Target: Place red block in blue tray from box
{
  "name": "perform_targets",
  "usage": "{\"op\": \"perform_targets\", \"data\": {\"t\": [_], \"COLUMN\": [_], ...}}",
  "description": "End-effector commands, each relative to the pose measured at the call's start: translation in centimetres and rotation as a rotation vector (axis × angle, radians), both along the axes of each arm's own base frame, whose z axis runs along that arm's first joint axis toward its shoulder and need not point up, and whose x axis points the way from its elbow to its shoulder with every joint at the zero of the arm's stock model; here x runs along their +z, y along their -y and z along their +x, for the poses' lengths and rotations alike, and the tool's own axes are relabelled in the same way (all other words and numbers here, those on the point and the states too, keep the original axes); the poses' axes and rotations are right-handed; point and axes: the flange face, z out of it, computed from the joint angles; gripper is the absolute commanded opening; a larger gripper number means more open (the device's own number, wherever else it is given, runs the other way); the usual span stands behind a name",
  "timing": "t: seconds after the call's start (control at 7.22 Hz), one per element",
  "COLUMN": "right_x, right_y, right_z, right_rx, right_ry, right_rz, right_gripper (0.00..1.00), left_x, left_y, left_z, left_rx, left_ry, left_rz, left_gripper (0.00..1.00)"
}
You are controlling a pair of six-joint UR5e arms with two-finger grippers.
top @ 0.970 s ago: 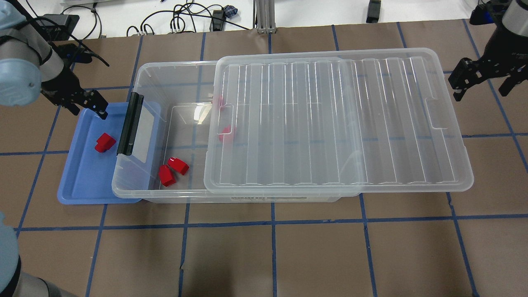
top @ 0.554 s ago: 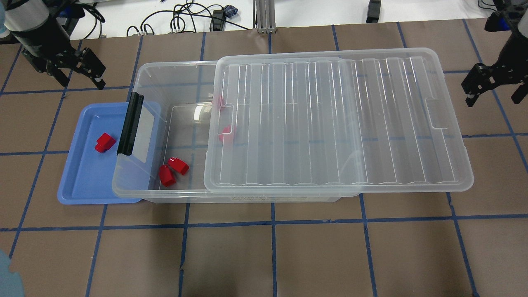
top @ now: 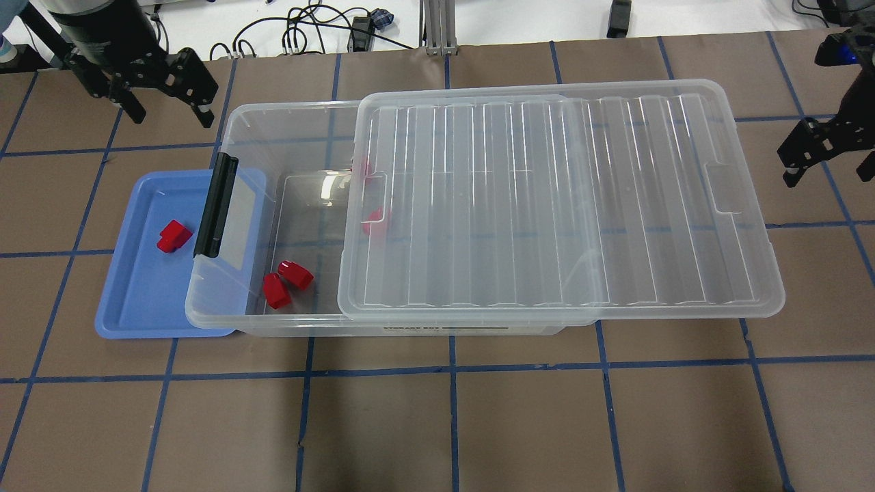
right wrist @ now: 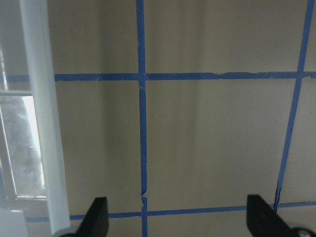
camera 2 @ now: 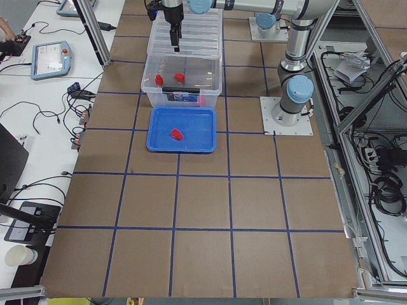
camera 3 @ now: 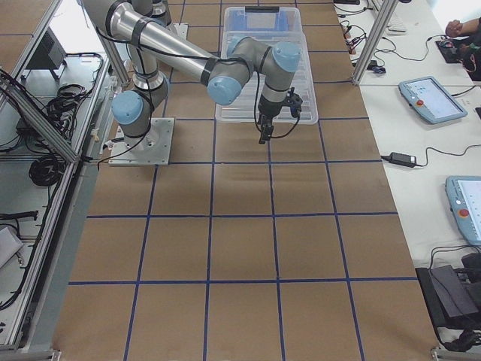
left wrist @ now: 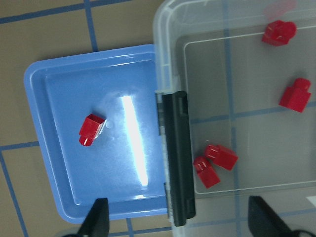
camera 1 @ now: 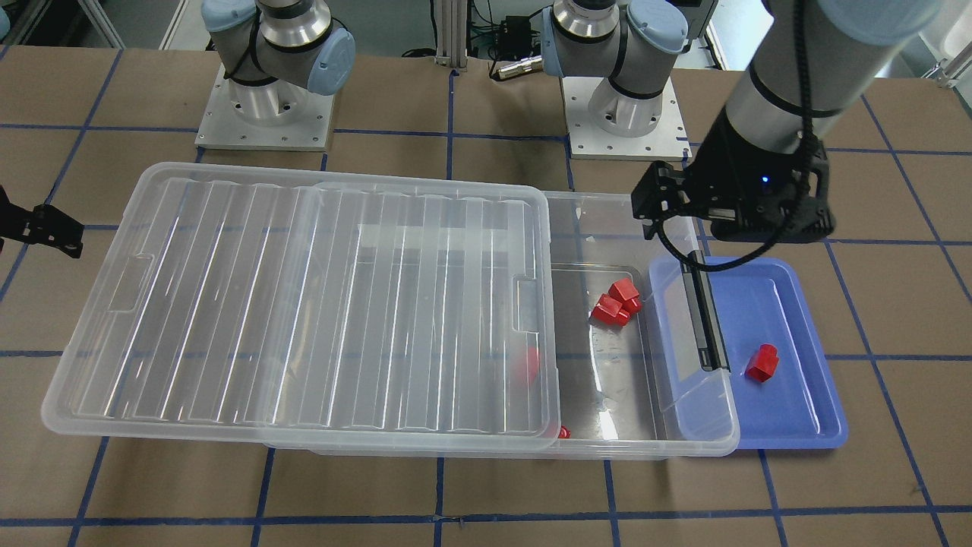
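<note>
Overhead: red block lies in blue tray, mid-left, at box latch end. L hand upper left, R hand right edge: both wide open, empty, above worktop.

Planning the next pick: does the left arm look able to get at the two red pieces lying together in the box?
Probably yes: the lid is slid aside, leaving the red pair uncovered, and the open left gripper hovers nearby.

Robotics lab: teach pendants, cables
</note>
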Motion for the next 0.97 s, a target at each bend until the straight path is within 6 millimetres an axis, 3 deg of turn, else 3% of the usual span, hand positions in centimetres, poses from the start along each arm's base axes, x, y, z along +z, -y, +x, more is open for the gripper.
{"op": "perform_targets", "data": {"t": [0.0, 0.14, 0.69, 0.83], "right_x": [-1.5, -1.5, -1.7, -1.8], "right_y": [0.6, 0.6, 0.8, 1.1], "right_z": [0.0, 0.2, 1.8, 3.5], "right_rx": [0.006, -0.006, -0.108, -0.102], "right_ry": [0.007, 0.007, 0.067, 0.064], "right_rz": [0.011, 0.010, -0.009, -0.008], "right_gripper": [1.00, 1.00, 1.00, 1.00], "left_x": [1.0, 1.3, 0.8, 0.5], "left_y": [-3.3, -2.3, -2.8, -2.5], "left_z": [-1.8, -1.3, -0.5, -0.4], "left_rx": [0.019, 0.035, 0.048, 0.044], "left_ry": [0.001, -0.006, -0.004, -0.003], "left_rz": [-0.022, -0.029, -0.018, -0.012], "left_gripper": [1.00, 1.00, 1.00, 1.00]}}
